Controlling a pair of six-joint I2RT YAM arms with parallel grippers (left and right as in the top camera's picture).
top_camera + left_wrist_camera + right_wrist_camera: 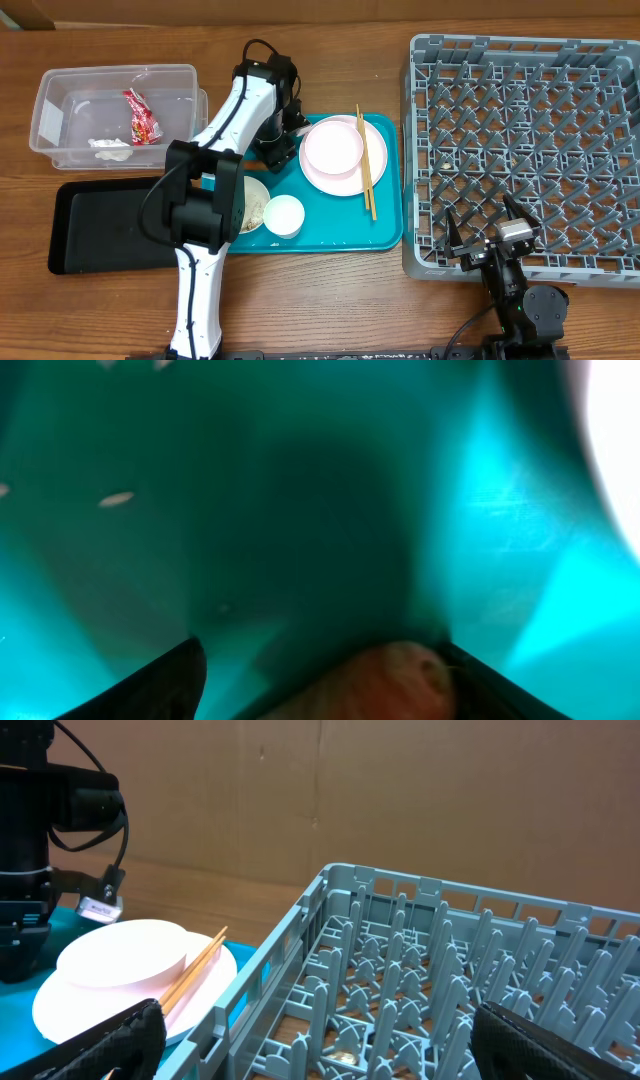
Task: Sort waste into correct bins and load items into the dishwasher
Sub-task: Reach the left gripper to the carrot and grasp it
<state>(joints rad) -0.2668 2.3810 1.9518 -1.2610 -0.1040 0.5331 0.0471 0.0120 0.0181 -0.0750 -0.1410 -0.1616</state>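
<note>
My left gripper [275,152] is low over the teal tray [385,232], left of the pale-pink plate [335,160]. In the left wrist view its fingers [325,682] are apart, with the orange carrot piece [400,678] between them against the right finger. A bowl [333,146] sits on the plate and the chopsticks [366,165] lie across its right side. A bowl with beige scraps [254,205] and a white cup [283,215] stand at the tray's front. My right gripper [490,245] is open and empty at the front left of the grey dish rack [520,150].
The clear tub [60,90] at the back left holds the red wrapper [140,115] and the white tissue [110,148]. The black tray [105,225] lies in front of it. The right wrist view shows the rack's pegs [400,980], the plate [120,970] and the chopsticks [190,970].
</note>
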